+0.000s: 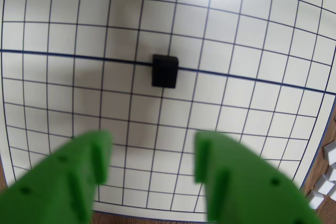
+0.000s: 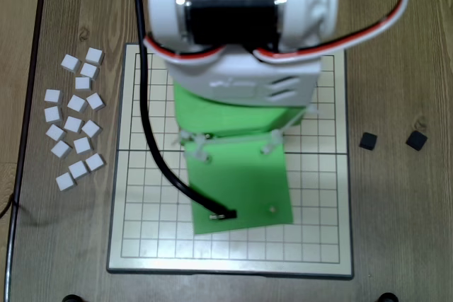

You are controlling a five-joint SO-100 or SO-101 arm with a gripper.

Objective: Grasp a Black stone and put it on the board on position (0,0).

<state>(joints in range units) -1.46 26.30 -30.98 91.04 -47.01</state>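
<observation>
A black stone point(image 1: 165, 71) lies on the white grid board point(image 1: 252, 35), on the thick dark line that crosses it. My green gripper point(image 1: 153, 145) is open and empty, a few grid cells back from that stone. In the overhead view my arm point(image 2: 237, 104) covers the middle of the board point(image 2: 141, 231) and hides both the gripper's tips and that stone. Two more black stones point(image 2: 367, 141) point(image 2: 417, 139) lie on the wooden table to the right of the board.
Several white stones point(image 2: 74, 129) lie loose on the table left of the board in the overhead view. A few show at the wrist view's lower right edge point(image 1: 325, 177). A black cable point(image 2: 152, 139) hangs along the arm.
</observation>
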